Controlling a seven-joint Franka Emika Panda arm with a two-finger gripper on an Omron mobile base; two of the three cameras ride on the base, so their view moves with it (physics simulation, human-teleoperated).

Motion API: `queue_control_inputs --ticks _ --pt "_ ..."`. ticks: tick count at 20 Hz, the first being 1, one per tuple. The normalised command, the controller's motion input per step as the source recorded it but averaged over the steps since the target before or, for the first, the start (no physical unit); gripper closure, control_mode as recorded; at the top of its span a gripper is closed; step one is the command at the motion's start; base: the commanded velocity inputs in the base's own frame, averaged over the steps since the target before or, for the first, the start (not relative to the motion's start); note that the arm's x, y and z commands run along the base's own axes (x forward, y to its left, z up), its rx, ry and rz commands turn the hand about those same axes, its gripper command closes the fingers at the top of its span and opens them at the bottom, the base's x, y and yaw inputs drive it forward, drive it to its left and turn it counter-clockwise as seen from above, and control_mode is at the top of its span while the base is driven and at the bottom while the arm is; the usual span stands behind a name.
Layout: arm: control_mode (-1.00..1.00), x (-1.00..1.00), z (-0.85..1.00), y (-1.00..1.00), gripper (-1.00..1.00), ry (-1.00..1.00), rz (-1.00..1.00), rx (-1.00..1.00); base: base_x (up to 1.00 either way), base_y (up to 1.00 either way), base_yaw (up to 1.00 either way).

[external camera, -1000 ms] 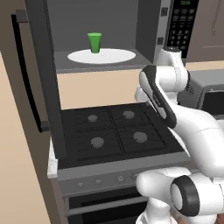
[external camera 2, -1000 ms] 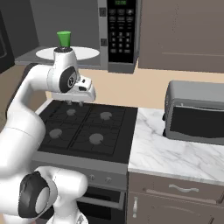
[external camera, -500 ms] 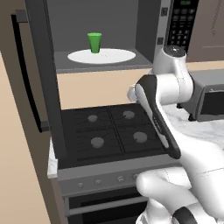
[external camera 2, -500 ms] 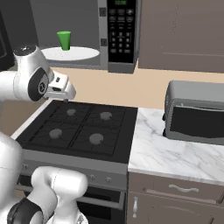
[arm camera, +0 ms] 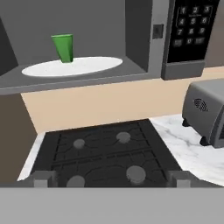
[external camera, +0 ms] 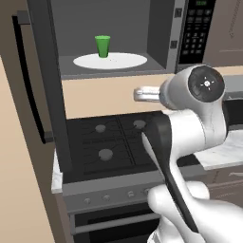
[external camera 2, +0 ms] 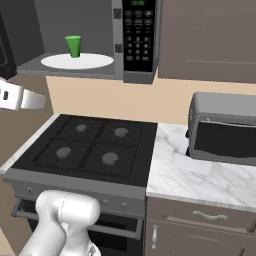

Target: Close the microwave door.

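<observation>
The microwave door (external camera: pixel 50 85) stands swung wide open at the left, a dark grey panel with its thin black bar handle (external camera: pixel 29 80) on the outer side; its edge also shows in the right base view (external camera 2: pixel 5 50). Inside the microwave a green cup (external camera: pixel 102 46) stands on a white plate (external camera: pixel 111 60). My gripper (external camera: pixel 142 94) hovers above the stove, right of the door and apart from it. In the hand view the gripper (arm camera: pixel 110 179) is open, its fingertips (arm camera: pixel 41 178) wide apart with nothing between them, facing the cup (arm camera: pixel 63 47).
A black four-burner stove (external camera 2: pixel 85 150) lies below the microwave. A silver toaster oven (external camera 2: pixel 225 130) stands on the marble counter (external camera 2: pixel 190 175) at the right. The microwave's keypad (external camera: pixel 197 31) is right of the cavity. My arm's big white links (external camera: pixel 190 142) fill the lower right.
The arm has drawn back toward its base; the hand slid from over the stove's middle to the left edge of the right base view. The door has not moved.
</observation>
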Motion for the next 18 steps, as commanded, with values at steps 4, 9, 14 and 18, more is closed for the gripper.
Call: queue_control_inputs --ticks 4,9,14,18 --pt "-1.0 -1.0 0.89 0.19 -1.0 -0.43 -0.14 0.0 0.0 0.0 0.0" --pt "-1.0 -1.0 0.48 0.43 -1.0 -0.28 -0.05 0.0 0.0 0.0 0.0" --pt "-1.0 -1.0 0.1 0.3 -1.0 -0.23 -0.03 0.0 0.0 0.0 0.0" --pt "-1.0 -1.0 0.04 0.49 -1.0 -0.13 -0.22 0.0 0.0 0.0 0.0"
